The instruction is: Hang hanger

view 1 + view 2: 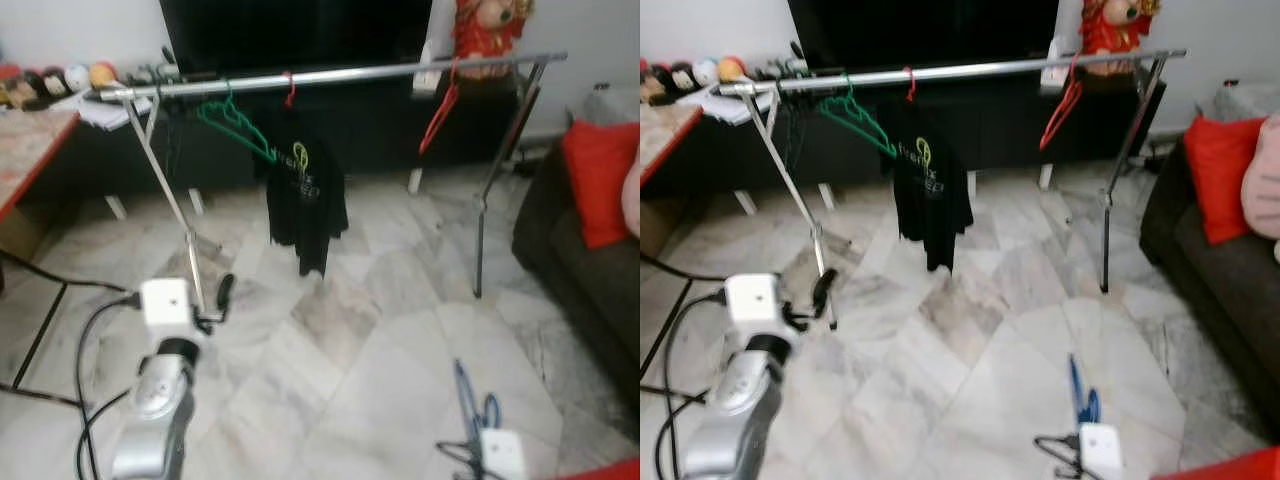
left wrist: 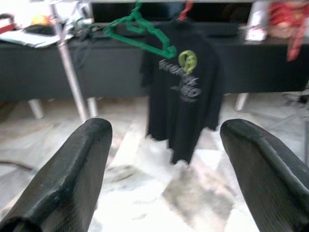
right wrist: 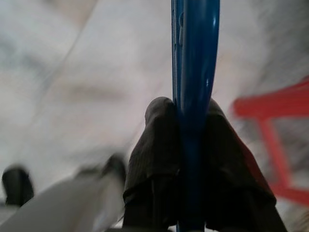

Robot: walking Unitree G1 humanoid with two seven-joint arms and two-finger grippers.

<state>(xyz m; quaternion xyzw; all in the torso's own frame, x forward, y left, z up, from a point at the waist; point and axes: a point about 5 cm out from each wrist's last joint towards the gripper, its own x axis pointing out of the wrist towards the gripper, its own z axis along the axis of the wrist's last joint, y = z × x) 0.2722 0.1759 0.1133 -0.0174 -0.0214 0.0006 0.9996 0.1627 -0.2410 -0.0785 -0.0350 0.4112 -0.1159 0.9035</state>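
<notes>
Judging from its thin blue bar, the blue hanger [image 3: 194,72] is taken to be light, stiff plastic, smooth enough to swivel in a pinch yet unlikely to break under a modest squeeze. It is held low at the robot's right, above the marble floor [image 1: 380,370], well apart from the rail [image 1: 330,76]. In the right wrist view the fingers [image 3: 159,159] of the right gripper [image 3: 193,145] are seen pressed together on the bar from both sides. A hold on a straight section, as here, is judged sound, provided the hook is left free to go over the rail; where the hook lies cannot be told.

The left gripper [image 2: 166,164] is held out toward the rack with its fingers spread wide and nothing between them.

On the rail a green hanger [image 1: 236,124], a red hanger [image 1: 438,118] and a black T-shirt [image 1: 307,190] are already hung. A yellow-green emblem and grey lettering are printed on the shirt's chest, but the words are too blurred to be read. No other writing can be made out.
</notes>
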